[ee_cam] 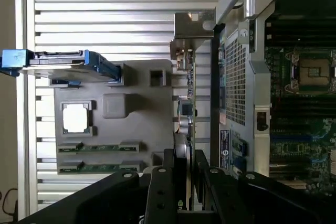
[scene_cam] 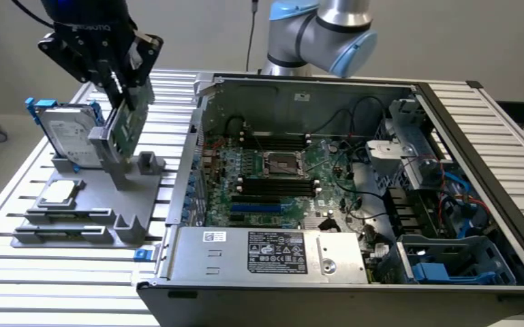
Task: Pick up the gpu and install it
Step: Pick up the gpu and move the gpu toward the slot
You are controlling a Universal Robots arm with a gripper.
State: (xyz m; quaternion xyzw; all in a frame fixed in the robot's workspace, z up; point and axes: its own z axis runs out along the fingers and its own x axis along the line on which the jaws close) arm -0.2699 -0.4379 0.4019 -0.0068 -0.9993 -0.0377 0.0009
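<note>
1. Green gpu point(scene_cam: 127, 126) stands upright in my gripper point(scene_cam: 123, 92), which is clenched on it, above the grey holder tray point(scene_cam: 98, 204) at the exterior view's left.
2. That tray holds a hard drive point(scene_cam: 66, 133), a chip point(scene_cam: 60, 193) and two memory sticks point(scene_cam: 57, 234).
3. The open computer case point(scene_cam: 289, 95) sits at the exterior view's right.

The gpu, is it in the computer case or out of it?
Out. The gripper holds the gpu on edge over the grey holder, outside the open case.
</note>
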